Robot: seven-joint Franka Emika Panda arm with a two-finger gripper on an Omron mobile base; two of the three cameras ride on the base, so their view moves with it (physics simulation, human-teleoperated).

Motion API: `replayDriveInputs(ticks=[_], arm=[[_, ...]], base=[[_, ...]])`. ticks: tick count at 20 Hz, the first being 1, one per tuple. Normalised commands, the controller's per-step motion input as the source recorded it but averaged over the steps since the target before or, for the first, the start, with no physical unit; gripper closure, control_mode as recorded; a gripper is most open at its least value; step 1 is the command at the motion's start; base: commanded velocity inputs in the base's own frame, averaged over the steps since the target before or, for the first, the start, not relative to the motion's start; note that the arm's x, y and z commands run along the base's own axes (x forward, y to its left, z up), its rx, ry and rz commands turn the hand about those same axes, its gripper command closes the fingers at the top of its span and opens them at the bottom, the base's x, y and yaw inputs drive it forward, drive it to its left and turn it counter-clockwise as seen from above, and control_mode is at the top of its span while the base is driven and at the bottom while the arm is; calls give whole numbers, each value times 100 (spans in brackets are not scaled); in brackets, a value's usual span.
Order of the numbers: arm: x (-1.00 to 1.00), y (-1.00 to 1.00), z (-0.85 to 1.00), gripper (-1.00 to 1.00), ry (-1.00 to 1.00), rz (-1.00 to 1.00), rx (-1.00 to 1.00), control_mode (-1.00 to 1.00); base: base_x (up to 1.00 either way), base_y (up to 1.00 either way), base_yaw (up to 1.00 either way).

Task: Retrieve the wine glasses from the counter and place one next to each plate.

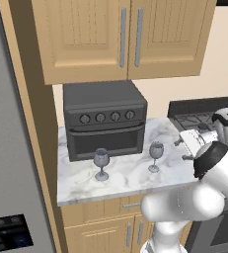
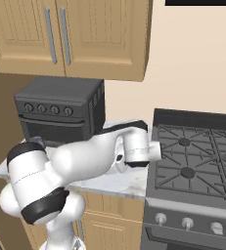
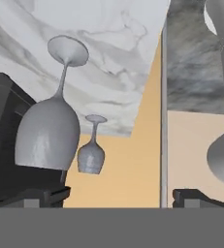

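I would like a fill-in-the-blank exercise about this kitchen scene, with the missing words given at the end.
1. ____ wine glasses stand upright on the marble counter.
2. Both glasses stand in front of the dark toaster ____.
3. To the right of the counter is a gas ____.
4. The gripper holds nothing; its jaws are ____.

Missing words: two; oven; stove; open

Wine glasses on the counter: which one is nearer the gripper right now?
The right-hand wine glass, standing toward the stove side of the counter. It looms large in the hand view; the other wine glass, before the toaster oven, sits farther off.
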Motion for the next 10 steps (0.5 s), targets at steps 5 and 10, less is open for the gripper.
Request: replayDriveInputs(ticks=[5, 10], arm=[[16, 0, -9, -100, 0, -6, 0, -100], [1, 1, -5, -100, 0, -7, 0, -100]], base=[[0, 0, 0], [0, 0, 0]])
